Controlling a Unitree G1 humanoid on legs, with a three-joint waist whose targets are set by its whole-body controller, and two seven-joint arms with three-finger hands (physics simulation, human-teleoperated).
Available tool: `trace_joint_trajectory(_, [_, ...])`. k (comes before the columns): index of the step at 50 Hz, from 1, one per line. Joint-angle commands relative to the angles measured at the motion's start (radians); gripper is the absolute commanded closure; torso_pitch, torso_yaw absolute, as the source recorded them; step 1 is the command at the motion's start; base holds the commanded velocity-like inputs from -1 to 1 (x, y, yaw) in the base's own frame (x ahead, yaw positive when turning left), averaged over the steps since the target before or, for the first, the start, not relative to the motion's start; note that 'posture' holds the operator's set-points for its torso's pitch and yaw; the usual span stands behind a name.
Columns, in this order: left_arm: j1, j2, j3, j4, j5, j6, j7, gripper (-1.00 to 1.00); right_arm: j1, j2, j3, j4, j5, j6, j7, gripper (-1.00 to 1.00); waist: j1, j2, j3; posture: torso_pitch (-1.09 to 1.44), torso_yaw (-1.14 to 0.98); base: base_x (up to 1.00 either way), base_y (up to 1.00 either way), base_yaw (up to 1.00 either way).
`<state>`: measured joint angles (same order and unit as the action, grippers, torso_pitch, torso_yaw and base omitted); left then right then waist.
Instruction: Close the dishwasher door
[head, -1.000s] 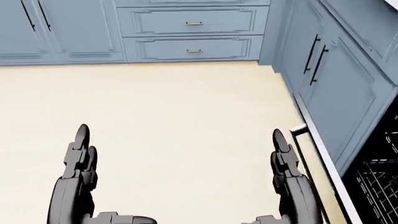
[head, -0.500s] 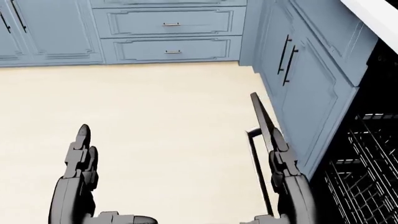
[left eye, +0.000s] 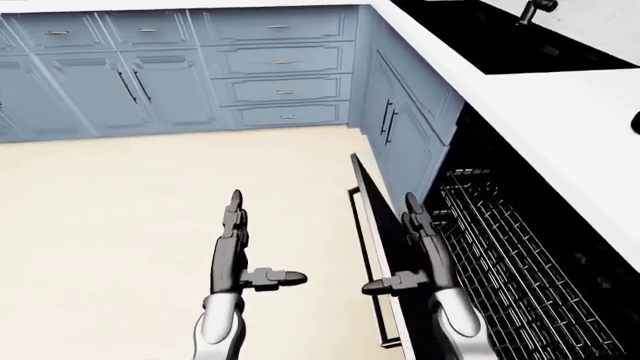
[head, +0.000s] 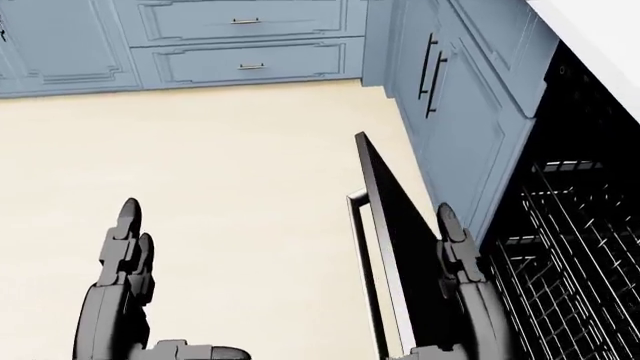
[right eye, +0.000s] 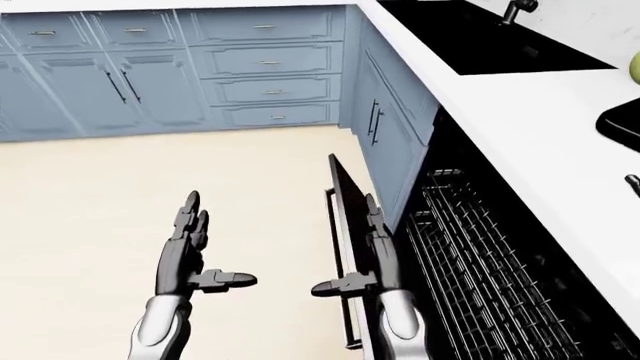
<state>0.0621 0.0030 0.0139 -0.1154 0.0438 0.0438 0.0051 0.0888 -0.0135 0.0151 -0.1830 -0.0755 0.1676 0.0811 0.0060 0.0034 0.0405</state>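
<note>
The dishwasher door (left eye: 378, 217) stands half raised, a dark slab tilted steeply, its top edge along the left. Its bar handle (left eye: 366, 262) runs along the left, outer side. My right hand (left eye: 412, 240) is open, with its fingers straight along the door's right side; whether they touch it I cannot tell. My left hand (left eye: 240, 240) is open too and hovers over the cream floor, well left of the door, holding nothing. The open dishwasher cavity with its wire rack (left eye: 500, 255) lies right of the door.
A white counter (left eye: 560, 112) with a black sink (left eye: 480, 37) runs above the dishwasher at right. Blue cabinets and drawers (left eye: 280, 67) line the top of the view and the right side. Cream floor (left eye: 120, 210) spreads to the left.
The door has kept its steep tilt, with my right hand staying beside it. The whole picture slid left, so the camera moved too. My left hand has kept its pose.
</note>
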Motion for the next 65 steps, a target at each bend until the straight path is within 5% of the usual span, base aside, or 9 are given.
trace_joint_trajectory(1, [-0.017, 0.011, 0.023, -0.050, -0.001, -0.027, 0.006, -1.00, -0.019, 0.006, 0.016, -0.044, 0.005, -0.023, 0.003, -1.00, 0.005, 0.005, -0.022, 0.00, 0.00, 0.00, 0.00, 0.00])
trace_joint_trajectory(18, [-0.021, 0.011, 0.023, -0.038, -0.001, -0.032, 0.007, -1.00, -0.154, 0.037, 0.067, -0.054, 0.003, 0.115, -0.026, -1.00, -0.003, -0.003, -0.052, 0.00, 0.00, 0.00, 0.00, 0.00])
trace_joint_trajectory(36, [-0.028, 0.016, 0.040, -0.041, -0.011, -0.025, 0.007, -1.00, -0.410, 0.142, 0.132, 0.375, -0.013, 0.009, -0.001, -1.00, -0.005, 0.014, -0.056, 0.00, 0.00, 0.00, 0.00, 0.00])
trace_joint_trajectory(48, [-0.023, 0.015, 0.037, -0.043, -0.011, -0.026, 0.005, -1.00, -0.780, 0.172, -0.005, 1.366, 0.060, -0.495, 0.071, -1.00, -0.014, 0.028, -0.058, 0.00, 0.00, 0.00, 0.00, 0.00])
trace_joint_trajectory(65, [-0.039, 0.022, 0.058, -0.049, -0.027, -0.004, 0.001, -1.00, -0.709, 0.180, -0.165, 1.556, -0.001, -0.479, 0.137, -1.00, -0.006, 0.019, -0.052, 0.00, 0.00, 0.00, 0.00, 0.00])
